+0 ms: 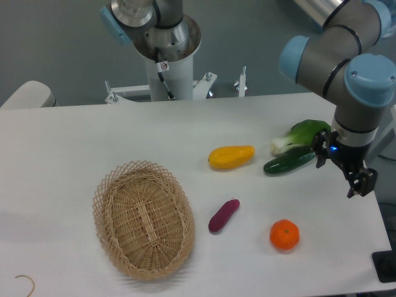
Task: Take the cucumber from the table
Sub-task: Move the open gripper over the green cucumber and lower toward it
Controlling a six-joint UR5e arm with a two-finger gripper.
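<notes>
The cucumber (288, 162), dark green and glossy, lies on the white table (74, 142) at the right, just in front of a light-green leafy vegetable (301, 134). My gripper (341, 169) hangs well above the table with its jaws apart. In the picture one finger (321, 153) appears right at the cucumber's tip and the other finger (362, 182) is farther right, near the table's edge. Nothing is held between them. I cannot tell whether the near finger touches the cucumber.
A yellow fruit (231, 156) lies left of the cucumber. A small purple eggplant-like piece (223, 215) and an orange (284, 235) lie nearer the front. A wicker basket (143, 218) stands at the front left. The arm's base (167, 55) stands at the back.
</notes>
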